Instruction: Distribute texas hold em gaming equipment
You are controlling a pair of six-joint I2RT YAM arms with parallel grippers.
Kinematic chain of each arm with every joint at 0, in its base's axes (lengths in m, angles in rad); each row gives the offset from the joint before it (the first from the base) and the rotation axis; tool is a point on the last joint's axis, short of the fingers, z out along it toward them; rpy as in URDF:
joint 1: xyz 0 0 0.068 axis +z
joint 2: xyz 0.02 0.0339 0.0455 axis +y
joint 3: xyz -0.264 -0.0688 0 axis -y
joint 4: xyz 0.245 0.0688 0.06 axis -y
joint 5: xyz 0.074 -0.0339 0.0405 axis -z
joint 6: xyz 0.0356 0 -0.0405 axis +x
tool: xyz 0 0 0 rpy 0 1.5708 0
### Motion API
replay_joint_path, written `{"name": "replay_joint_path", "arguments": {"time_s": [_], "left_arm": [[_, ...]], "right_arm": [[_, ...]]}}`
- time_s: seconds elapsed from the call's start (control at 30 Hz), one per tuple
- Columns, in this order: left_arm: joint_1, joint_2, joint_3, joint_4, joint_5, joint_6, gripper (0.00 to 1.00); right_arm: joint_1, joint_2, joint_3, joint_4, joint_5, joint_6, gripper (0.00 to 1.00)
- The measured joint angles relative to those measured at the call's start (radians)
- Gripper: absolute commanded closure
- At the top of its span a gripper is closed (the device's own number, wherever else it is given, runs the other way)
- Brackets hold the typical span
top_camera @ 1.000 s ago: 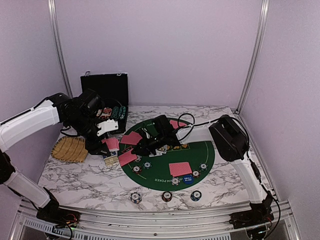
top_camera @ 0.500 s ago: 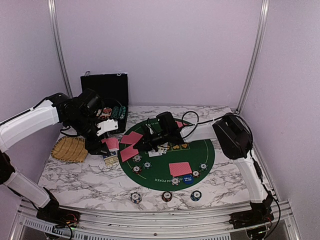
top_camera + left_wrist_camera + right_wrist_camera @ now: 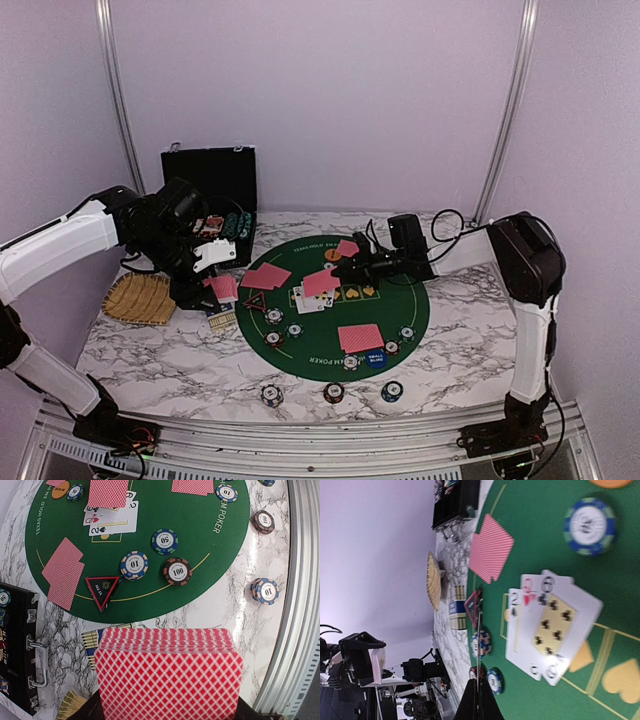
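Top external: right end effector (image 3: 338, 270) clamps a red-backed card (image 3: 321, 282) level, long axis pointing leftward.

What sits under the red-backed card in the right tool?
Three overlapping face-up cards on the green mat: a two, a queen and a six. The red-backed card covers their far ends in the left wrist view.

Mat (image 3: 200, 540) is showing green, with yellow lines and white lettering. Deck (image 3: 169, 680) is presenting red backs in a white lattice, and the single card (image 3: 322, 282) is showing likewise. The 10 chip (image 3: 134, 565) is showing blue-and-white stripes, the 50 chip (image 3: 164, 541) green-and-navy, the 100 chip (image 3: 177, 571) black-and-salmon. Triangle (image 3: 102, 588) is appearing dark, red-edged. Disc (image 3: 60, 488) is reading orange. Table (image 3: 180, 350) is showing white marble, grey-veined. Tray (image 3: 140, 298) is showing tan weave.
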Motion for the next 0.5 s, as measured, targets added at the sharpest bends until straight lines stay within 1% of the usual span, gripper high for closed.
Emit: {"name": "replay_joint_path", "arguments": {"time_s": [0.1, 0.2, 0.37, 0.5], "left_arm": [[0.000, 0.000, 0.000, 0.000, 0.000, 0.000, 0.91], [0.000, 0.000, 0.000, 0.000, 0.000, 0.000, 0.91], [0.000, 0.000, 0.000, 0.000, 0.000, 0.000, 0.91], [0.000, 0.000, 0.000, 0.000, 0.000, 0.000, 0.91]], "right_arm": [[-0.060, -0.005, -0.032, -0.057, 0.021, -0.063, 1.00], [-0.090, -0.005, -0.042, -0.105, 0.040, -0.112, 1.00], [-0.100, -0.005, -0.044, -0.169, 0.070, -0.183, 1.00], [-0.100, -0.003, -0.044, -0.193, 0.082, -0.210, 1.00]]}}
